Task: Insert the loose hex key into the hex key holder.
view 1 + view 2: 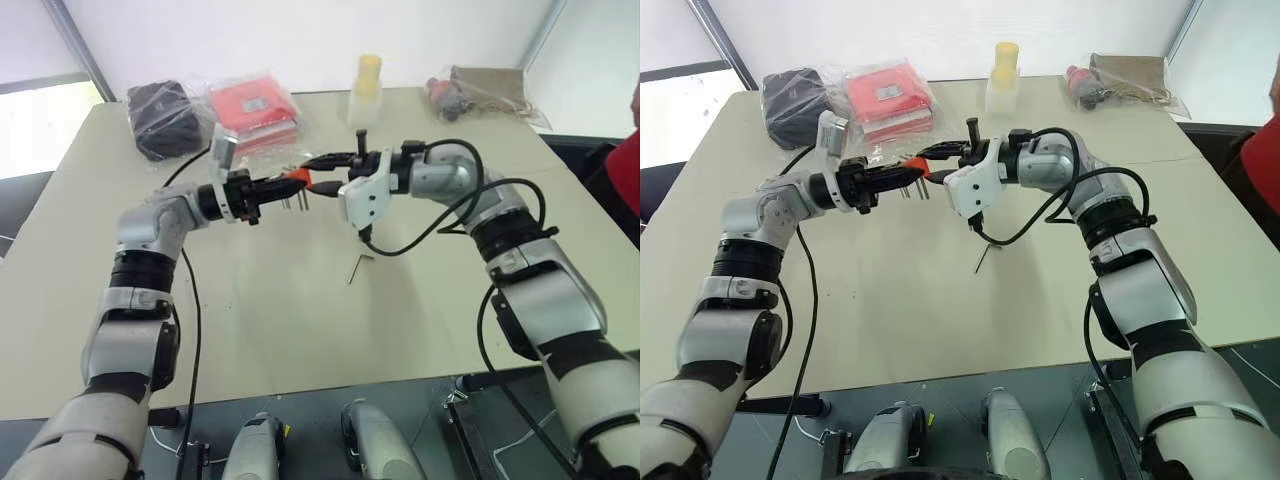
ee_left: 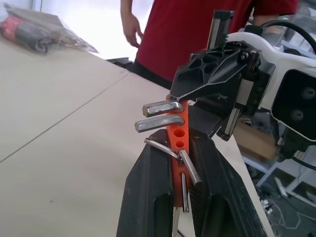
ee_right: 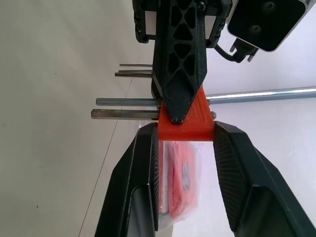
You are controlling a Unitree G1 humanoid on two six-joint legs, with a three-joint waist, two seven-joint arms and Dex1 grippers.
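I am reading no legible brand or writing anywhere; the red packet [image 1: 255,108] in clear wrap is carrying a small grey label too small to make out.

I am holding the hex key holder [image 1: 293,178] above the desk [image 1: 300,320], between the two end effectors. The left end effector [image 2: 178,163] is clamping shut on the orange block, its fingers pressing both faces. The holder's long axis is running level, along the line from one end effector to the other, with its keys hanging down toward the desk. The right end effector [image 3: 186,143] is standing at the holder's other end, jaws partly spread with a pad at each corner; I cannot tell whether they are gripping.

The loose hex key [image 1: 356,267] is lying flat on the desk, below and just nearer me than the right end effector, well apart from the holder.

Beyond the end effectors, a black pouch [image 1: 163,118], a pale bottle [image 1: 366,88] and a wrapped bundle [image 1: 478,92] are sitting at the desk's far edge. A person in a red shirt [image 2: 197,29] is standing beyond the desk.
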